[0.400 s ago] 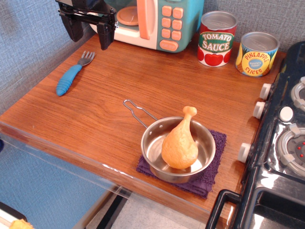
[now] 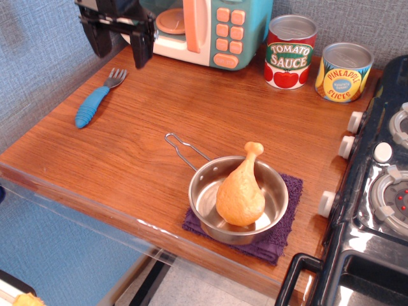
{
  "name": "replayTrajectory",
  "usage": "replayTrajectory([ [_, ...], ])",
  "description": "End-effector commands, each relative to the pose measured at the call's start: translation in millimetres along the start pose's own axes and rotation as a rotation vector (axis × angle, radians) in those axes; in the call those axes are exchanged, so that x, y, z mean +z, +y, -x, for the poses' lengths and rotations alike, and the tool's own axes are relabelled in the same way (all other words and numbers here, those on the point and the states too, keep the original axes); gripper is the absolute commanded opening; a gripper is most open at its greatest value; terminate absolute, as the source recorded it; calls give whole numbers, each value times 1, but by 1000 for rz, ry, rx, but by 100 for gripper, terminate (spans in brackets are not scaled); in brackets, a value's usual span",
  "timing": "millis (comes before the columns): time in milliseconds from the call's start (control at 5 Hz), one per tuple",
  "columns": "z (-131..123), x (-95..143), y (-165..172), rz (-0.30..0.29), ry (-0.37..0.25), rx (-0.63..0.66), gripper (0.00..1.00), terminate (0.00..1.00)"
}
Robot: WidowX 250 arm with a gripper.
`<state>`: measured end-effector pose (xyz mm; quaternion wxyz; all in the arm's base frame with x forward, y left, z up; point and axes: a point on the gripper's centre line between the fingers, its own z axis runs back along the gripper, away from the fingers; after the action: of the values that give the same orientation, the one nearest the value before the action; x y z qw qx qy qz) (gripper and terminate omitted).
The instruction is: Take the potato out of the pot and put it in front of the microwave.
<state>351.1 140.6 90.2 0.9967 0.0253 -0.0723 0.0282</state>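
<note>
Potato (image 2: 240, 194) sits in the pot (image 2: 239, 201), bulb down, narrow knobbed end up and leaning toward the back. Pot is on a purple cloth (image 2: 284, 226) at the front right of the worktop (image 2: 159, 127), wire handle pointing back-left.

Gripper (image 2: 120, 39) hangs at the back left by the microwave (image 2: 210, 29), well apart from the pot. Jaws wide open, holding nothing.

Step in hand, as I read it: reach for the potato. Nothing grasped yet.

How to do it well:
- Come in from above and centre over the bulb; the neck looks too thin and slanted for a firm hold.
- Keep the fingers inside the rim so neither catches the pot wall.
- Lift straight up, or the pot may tip or slide with the cloth.
- Drop zone in front of the microwave is bare wood; fork (image 2: 95, 102) lies left of it, cans (image 2: 317, 57) right.
</note>
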Motion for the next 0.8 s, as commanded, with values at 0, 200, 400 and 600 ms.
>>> replayTrajectory([
  [0,-3,35,-30,15,-72,-119,100,0],
  [200,13,55,-54,54,-77,-186,100,0],
  [400,31,55,-83,110,-41,-233,100,0],
  [600,53,52,-108,107,10,-272,100,0],
])
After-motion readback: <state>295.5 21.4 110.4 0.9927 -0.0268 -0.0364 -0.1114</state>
